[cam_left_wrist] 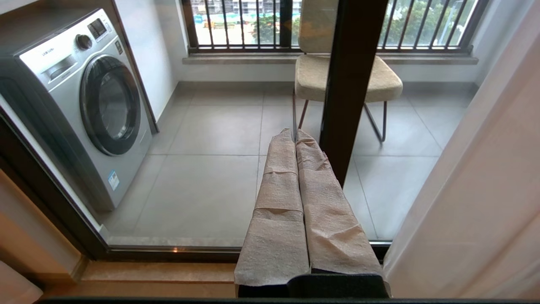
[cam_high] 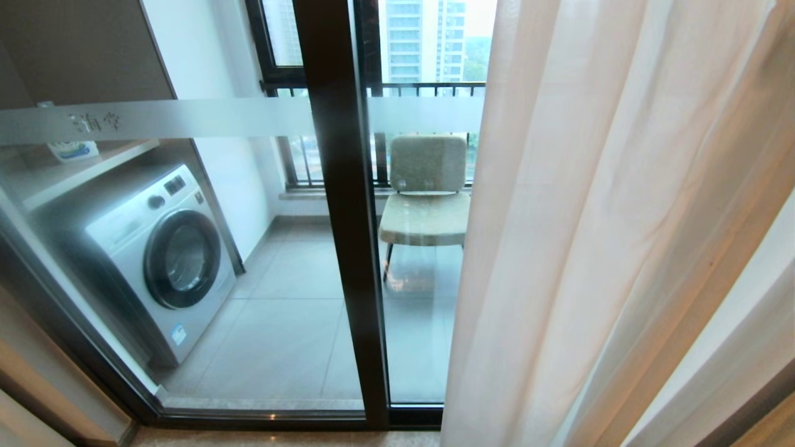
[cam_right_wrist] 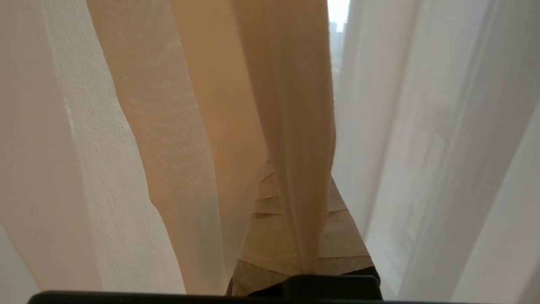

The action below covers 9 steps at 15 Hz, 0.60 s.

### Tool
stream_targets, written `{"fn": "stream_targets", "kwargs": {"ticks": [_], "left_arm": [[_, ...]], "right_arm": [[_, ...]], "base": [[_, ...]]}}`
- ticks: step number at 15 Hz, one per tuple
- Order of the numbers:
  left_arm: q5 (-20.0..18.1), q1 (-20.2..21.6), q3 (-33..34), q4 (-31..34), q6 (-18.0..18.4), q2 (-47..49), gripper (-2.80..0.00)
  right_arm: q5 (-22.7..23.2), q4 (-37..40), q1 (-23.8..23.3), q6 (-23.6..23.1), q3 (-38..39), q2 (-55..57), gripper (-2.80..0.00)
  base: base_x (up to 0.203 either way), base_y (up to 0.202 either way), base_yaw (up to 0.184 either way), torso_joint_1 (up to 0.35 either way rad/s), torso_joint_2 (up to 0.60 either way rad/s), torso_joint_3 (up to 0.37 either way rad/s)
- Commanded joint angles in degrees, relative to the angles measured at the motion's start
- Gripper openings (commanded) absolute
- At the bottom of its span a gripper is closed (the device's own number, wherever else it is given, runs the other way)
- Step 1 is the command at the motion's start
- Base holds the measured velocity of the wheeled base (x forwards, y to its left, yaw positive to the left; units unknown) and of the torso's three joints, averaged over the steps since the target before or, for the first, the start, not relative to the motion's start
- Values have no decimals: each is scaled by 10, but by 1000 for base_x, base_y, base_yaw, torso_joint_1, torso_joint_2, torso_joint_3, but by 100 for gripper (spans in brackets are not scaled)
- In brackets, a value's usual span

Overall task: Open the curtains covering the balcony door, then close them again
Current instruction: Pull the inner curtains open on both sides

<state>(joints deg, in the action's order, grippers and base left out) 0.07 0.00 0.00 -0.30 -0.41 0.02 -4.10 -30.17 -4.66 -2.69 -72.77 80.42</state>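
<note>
The curtains (cam_high: 590, 217) are thin, pale, see-through sheers hanging in folds over the right half of the head view. Left of them the balcony door (cam_high: 338, 205) is uncovered, showing its dark frame post and glass with a frosted band (cam_high: 186, 118). In the right wrist view my right gripper (cam_right_wrist: 295, 181) is shut on a fold of the curtains (cam_right_wrist: 291, 105), which runs down between its cloth-wrapped fingers (cam_right_wrist: 341, 236). My left gripper (cam_left_wrist: 294, 133) is shut and empty, held low before the door post (cam_left_wrist: 350, 84), beside the curtain edge (cam_left_wrist: 476, 190). Neither arm shows in the head view.
Behind the glass stand a silver washing machine (cam_high: 161, 254) at the left and a beige chair (cam_high: 425, 205) by a barred railing window (cam_high: 428, 90). The door's bottom track (cam_high: 267, 413) runs along the floor. A wall edge (cam_high: 37, 372) is at the near left.
</note>
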Motion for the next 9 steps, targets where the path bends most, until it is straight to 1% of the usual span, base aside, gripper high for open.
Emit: {"fn": "stream_targets", "kwargs": {"ticks": [1, 9], "left_arm": [[0, 0, 0, 0, 0, 0, -280], [0, 0, 0, 0, 0, 0, -280]], "right_arm": [[0, -2, 0, 0, 0, 0, -280], [0, -2, 0, 1, -2, 3, -280]], "base": [[0, -193, 2, -1, 1, 7], [0, -189, 2, 3, 4, 2]]}}
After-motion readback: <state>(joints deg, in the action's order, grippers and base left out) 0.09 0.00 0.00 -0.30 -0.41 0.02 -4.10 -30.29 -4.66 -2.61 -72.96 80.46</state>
